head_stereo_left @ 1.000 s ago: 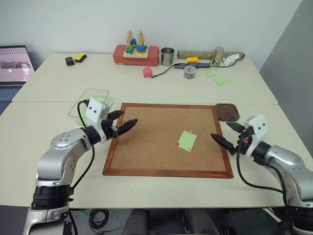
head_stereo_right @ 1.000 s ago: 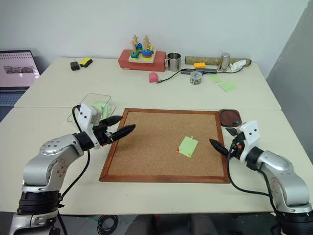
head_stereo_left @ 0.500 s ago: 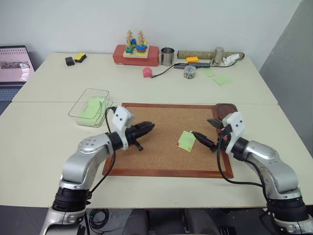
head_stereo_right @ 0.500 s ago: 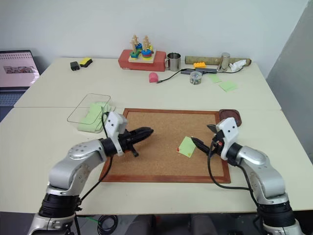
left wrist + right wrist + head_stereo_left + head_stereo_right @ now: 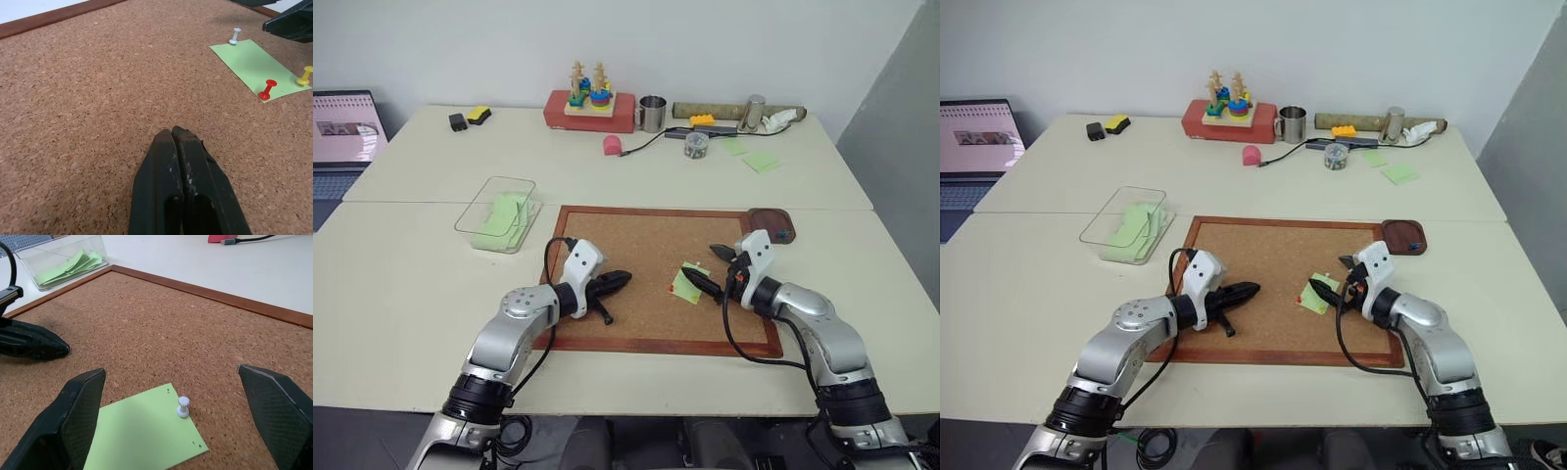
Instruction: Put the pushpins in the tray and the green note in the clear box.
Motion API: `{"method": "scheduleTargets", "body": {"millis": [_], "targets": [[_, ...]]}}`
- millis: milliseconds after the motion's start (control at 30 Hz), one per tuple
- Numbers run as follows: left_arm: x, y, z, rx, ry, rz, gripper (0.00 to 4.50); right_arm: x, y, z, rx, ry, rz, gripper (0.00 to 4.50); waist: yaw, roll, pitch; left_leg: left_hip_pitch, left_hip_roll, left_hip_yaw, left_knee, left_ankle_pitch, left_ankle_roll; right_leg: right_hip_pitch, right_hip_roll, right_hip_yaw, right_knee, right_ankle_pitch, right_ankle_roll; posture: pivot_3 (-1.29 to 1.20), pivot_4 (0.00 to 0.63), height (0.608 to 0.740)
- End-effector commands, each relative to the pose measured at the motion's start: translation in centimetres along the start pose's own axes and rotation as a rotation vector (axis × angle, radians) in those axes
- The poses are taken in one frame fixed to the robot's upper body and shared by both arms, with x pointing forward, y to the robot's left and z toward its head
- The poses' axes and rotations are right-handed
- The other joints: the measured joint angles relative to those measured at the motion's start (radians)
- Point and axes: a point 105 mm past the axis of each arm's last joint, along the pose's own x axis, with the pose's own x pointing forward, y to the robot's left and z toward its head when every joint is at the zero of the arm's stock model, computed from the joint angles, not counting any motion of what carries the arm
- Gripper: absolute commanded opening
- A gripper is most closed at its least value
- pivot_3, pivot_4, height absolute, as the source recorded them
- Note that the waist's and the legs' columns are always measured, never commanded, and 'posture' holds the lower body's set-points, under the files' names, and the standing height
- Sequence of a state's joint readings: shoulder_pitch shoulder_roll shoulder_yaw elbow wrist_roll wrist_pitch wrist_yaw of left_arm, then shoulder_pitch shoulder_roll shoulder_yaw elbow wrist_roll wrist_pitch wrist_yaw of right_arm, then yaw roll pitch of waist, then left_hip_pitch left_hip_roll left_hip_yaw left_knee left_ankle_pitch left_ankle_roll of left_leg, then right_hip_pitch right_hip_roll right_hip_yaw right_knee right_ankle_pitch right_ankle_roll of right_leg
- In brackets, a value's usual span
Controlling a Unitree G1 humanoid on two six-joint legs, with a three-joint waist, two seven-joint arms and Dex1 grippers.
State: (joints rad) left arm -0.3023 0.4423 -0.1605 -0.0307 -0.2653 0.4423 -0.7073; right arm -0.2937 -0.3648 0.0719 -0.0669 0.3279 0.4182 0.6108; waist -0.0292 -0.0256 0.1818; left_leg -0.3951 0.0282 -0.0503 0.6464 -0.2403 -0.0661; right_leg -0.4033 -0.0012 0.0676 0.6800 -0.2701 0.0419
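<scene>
Right claw (image 5: 181, 426) gapes over pinned green note (image 5: 146, 435).

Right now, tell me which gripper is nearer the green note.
Right. The right gripper straddles the green note with open fingers; the left gripper, shut, sits off to the left on the cork board.

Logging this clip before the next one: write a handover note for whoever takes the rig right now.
Left gripper: shut, empty, over the cork board.
Right gripper: open wide, straddling the white pushpin.
Green note: pinned on the board by the white, red and yellow pushpins.
Tray: beside the board's far right corner.
Clear box: off its far left corner, holding green notes.
Done: nothing on this note.
Left: pull the pins, tray them, box the note.
</scene>
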Motion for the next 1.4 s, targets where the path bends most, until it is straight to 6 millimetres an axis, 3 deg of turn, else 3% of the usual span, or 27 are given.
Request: {"method": "scheduleTargets", "body": {"millis": [33,167,467,800,900,1200,1400], "targets": [[0.3,-0.8,-1.4,-0.016,0.048,-0.017,0.06,0.5,0.2,0.3,-0.028,-0.019,0.020,4.50,0.000,0.000,0.000,0.000,0.000,0.000,0.000,0.000,0.000,0.000,0.000,0.000,0.000,-0.001,0.001,0.00,0.150,0.740],[0.0,-0.5,-1.3,0.007,0.053,-0.010,0.00,0.8,0.4,0.1,-0.020,-0.022,0.043,4.08,0.000,0.000,0.000,0.000,0.000,0.000,0.000,0.000,0.000,0.000,0.000,0.000,0.000,-0.001,0.002,0.00,0.150,0.740],[-0.1,0.1,-0.4,0.017,0.040,0.003,0.00,0.9,0.4,-0.3,-0.017,-0.007,0.049,2.03,-0.001,0.000,0.000,0.000,0.000,0.000,0.000,0.000,0.000,0.000,0.000,0.000,0.000,-0.001,0.002,0.00,0.150,0.740],[0.0,0.0,-0.1,0.016,0.033,-0.001,0.00,0.9,-0.3,-0.3,-0.029,-0.008,0.011,0.12,-0.001,0.000,0.000,0.000,0.000,0.000,0.000,0.000,0.000,0.000,0.000,0.000,0.000,-0.001,0.002,0.00,0.150,0.740],[0.1,0.0,-0.1,0.014,0.033,0.000,0.00,0.8,-0.4,0.0,-0.043,-0.019,0.007,0.05,-0.001,0.000,0.000,0.000,0.000,0.000,0.000,0.000,0.000,0.000,0.000,0.000,0.000,-0.001,0.002,0.00,0.150,0.740],[-0.2,0.0,-0.6,0.013,0.054,0.001,0.00,-0.5,1.3,4.2,0.009,-0.171,0.076,0.05,-0.002,0.000,0.000,0.000,0.000,0.000,0.000,0.000,0.000,0.000,0.000,0.000,0.000,-0.001,0.002,0.00,0.150,0.740],[-0.4,-0.1,-0.7,0.015,0.059,-0.005,0.00,-1.3,0.6,4.9,0.009,-0.176,0.041,0.05,-0.002,0.000,0.000,0.000,0.000,0.000,-0.001,0.000,0.000,0.000,0.000,0.000,0.000,-0.001,0.003,0.00,0.150,0.740]]}}
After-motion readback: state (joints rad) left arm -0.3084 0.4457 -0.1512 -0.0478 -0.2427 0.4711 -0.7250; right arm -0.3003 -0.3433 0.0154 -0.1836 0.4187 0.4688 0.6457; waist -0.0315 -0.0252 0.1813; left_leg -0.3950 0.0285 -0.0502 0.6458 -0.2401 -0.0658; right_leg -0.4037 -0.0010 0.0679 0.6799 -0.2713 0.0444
